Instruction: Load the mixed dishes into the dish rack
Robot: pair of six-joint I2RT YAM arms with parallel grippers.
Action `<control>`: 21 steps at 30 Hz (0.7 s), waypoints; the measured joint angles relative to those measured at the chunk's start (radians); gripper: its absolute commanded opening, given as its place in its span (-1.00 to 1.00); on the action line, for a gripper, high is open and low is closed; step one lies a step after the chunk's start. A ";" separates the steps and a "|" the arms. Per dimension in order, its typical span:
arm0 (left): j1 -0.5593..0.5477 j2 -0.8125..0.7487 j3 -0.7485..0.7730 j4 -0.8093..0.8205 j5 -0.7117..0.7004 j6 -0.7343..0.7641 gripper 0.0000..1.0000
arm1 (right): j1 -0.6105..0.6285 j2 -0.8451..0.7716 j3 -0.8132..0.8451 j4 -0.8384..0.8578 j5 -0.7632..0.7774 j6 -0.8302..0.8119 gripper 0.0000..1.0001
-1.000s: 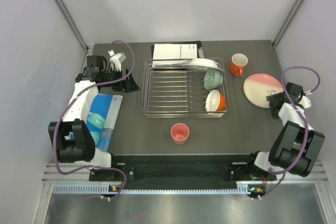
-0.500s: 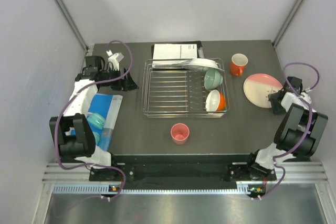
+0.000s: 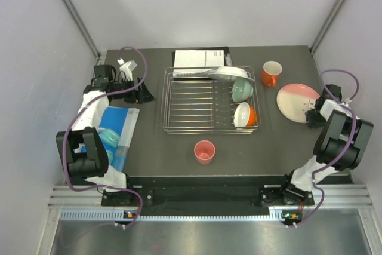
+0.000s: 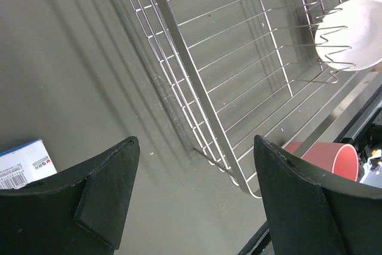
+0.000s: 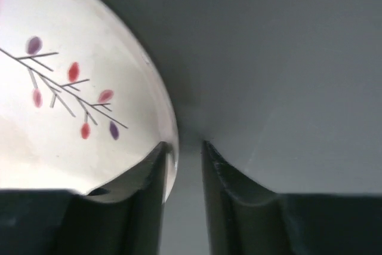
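Observation:
The dish rack (image 3: 165, 103) holds the white plate (image 3: 227, 73), the mint-green bowl (image 3: 242, 89) and the orange bowl (image 3: 245, 114) at its right end. The orange mug (image 3: 271, 73) and the pale pink plate (image 3: 297, 103) sit on the table to the right of it. The small pink cup (image 3: 204, 151) stands in front of the rack. My right gripper (image 3: 311, 114) straddles the plate's right rim (image 5: 71, 100), jaws narrowly apart, with a gap left outside the rim (image 5: 184, 153). My left gripper (image 3: 145, 91) is wide open and empty beside the rack's left side (image 4: 179, 58).
A blue sheet (image 3: 119, 126) with small teal pieces (image 3: 107, 138) lies at the left edge. White printed paper (image 3: 200, 59) lies behind the rack. Enclosure walls stand close on both sides and at the back.
My right arm has come down a little, with its gripper still at the plate's right rim. My left gripper has shifted slightly left. The dishes have not moved.

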 measured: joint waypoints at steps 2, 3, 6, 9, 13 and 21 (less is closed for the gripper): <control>0.005 0.000 0.000 0.003 0.008 -0.002 0.63 | 0.005 0.000 0.003 0.001 0.004 -0.010 -1.00; 0.005 0.000 0.000 0.005 0.010 -0.003 0.63 | 0.009 0.000 0.003 0.008 0.002 -0.013 -1.00; 0.006 0.000 0.000 0.007 0.018 -0.005 0.63 | 0.015 -0.005 0.002 0.014 0.011 -0.029 -1.00; 0.007 0.000 0.000 0.008 0.023 -0.007 0.63 | 0.030 -0.006 0.000 0.018 0.024 -0.049 -1.00; 0.007 0.000 0.000 0.007 0.028 -0.010 0.63 | 0.089 -0.027 -0.022 0.021 0.080 -0.081 -1.00; 0.008 -0.013 0.000 0.006 0.036 -0.014 0.63 | 0.285 -0.174 -0.180 0.044 0.124 -0.141 -1.00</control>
